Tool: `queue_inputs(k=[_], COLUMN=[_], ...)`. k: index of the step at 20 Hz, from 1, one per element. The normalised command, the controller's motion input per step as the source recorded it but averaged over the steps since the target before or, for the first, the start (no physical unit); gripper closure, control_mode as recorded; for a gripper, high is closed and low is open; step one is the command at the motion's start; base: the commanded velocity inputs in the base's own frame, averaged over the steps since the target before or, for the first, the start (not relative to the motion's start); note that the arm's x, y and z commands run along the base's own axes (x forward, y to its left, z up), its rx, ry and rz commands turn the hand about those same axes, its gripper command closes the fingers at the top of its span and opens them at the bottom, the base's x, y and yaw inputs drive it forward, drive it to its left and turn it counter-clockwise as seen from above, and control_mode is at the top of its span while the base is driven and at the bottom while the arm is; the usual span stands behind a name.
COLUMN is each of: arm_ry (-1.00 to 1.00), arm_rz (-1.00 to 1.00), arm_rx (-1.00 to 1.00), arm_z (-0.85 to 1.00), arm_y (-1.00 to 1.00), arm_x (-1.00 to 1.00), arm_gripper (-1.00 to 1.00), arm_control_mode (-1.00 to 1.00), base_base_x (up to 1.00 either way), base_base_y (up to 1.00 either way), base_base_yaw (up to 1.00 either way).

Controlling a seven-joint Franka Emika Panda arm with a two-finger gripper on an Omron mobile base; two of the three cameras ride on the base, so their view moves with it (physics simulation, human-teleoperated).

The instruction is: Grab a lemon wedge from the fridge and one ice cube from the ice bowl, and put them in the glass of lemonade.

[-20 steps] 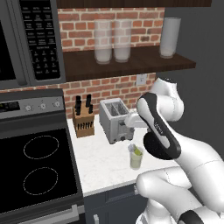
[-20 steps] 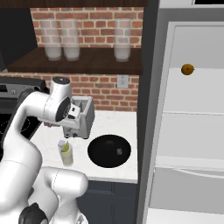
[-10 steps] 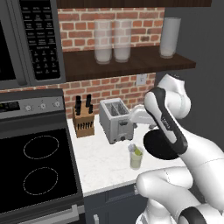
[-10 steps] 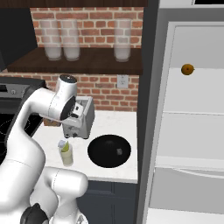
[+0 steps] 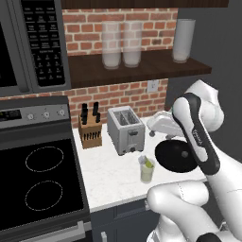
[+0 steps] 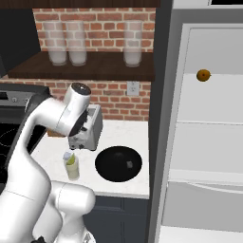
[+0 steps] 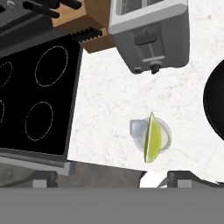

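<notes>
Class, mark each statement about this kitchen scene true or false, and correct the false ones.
1. A lemon wedge sits in the glass of lemonade. True.
2. The ice bowl lies between the glass and the fridge. True.
3. The toaster stands on the stove top. False: it stands on the white counter, beside the knife block.
4. The gripper holds the lemon wedge. False: its jaws are open and empty above the glass.
5. The fridge door is closed. False: it is open, with an orange ball on a shelf.
</notes>
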Motion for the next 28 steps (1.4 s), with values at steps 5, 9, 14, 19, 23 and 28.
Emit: queue_inputs(k=[5, 9, 14, 19, 23, 28], arm_ry=[-0.25, -0.22, -0.18, -0.11, -0.19, -0.16], arm_rz=[-0.04, -0.02, 0.0, 0.0, -0.06, -0.15], arm_rx=[0.14, 0.13, 0.2, 0.25, 0.16, 0.05], arm_z=[0.0, 0.1, 0.53, 0.8, 0.67, 0.24], arm_y=[-0.01, -0.01, -0.32, -0.31, 0.04, 0.32], arm_x=[-0.98, -0.7, -0.05, 0.14, 0.13, 0.0], arm_gripper=[-1.0, -1.0, -1.0, -1.0, -1.0, -1.0], arm_control_mode=[-1.0, -1.0, -1.0, -1.0, -1.0, -1.0], base_base_x=[0.0, 0.0, 0.0, 0.0, 0.0, 0.0], base_base_y=[0.0, 0.0, 0.0, 0.0, 0.0, 0.0], base_base_yaw=[0.0, 0.0, 0.0, 0.0, 0.0, 0.0])
